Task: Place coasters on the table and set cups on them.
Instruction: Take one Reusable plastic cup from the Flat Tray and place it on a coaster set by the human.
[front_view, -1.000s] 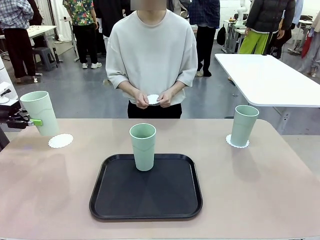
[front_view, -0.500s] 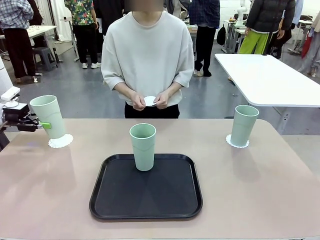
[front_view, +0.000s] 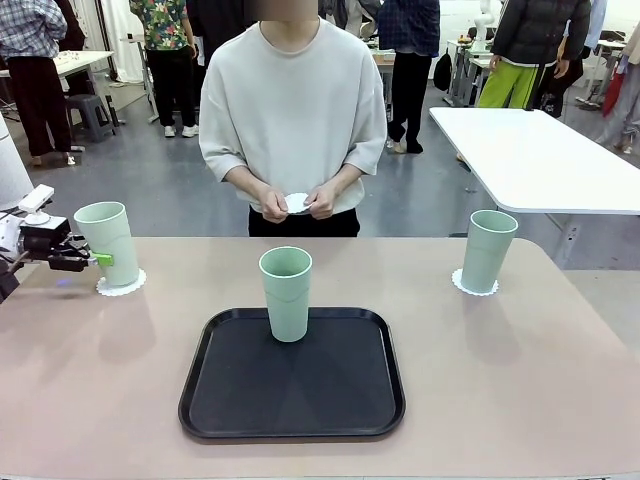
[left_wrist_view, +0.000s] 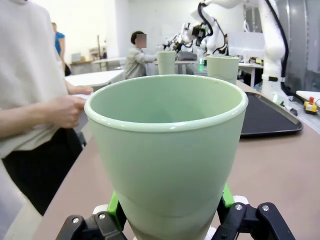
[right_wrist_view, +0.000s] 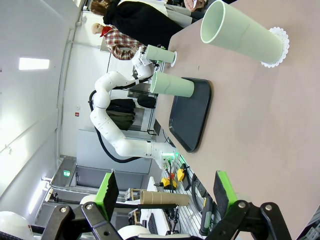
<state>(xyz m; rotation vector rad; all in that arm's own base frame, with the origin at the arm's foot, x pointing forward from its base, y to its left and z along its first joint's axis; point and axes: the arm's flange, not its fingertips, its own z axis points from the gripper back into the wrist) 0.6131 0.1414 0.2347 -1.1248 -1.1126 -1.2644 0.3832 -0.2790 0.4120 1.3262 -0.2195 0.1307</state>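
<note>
In the front view, the left gripper (front_view: 98, 259) is clamping a mint tumbler (front_view: 108, 236) over the left scalloped coaster (front_view: 122, 284); in the left wrist view, its pads (left_wrist_view: 116, 206) are pinching the lower sides, likely needing a centred, upright release; in the right wrist view, the right gripper (right_wrist_view: 162, 192) is gaping empty.
</note>
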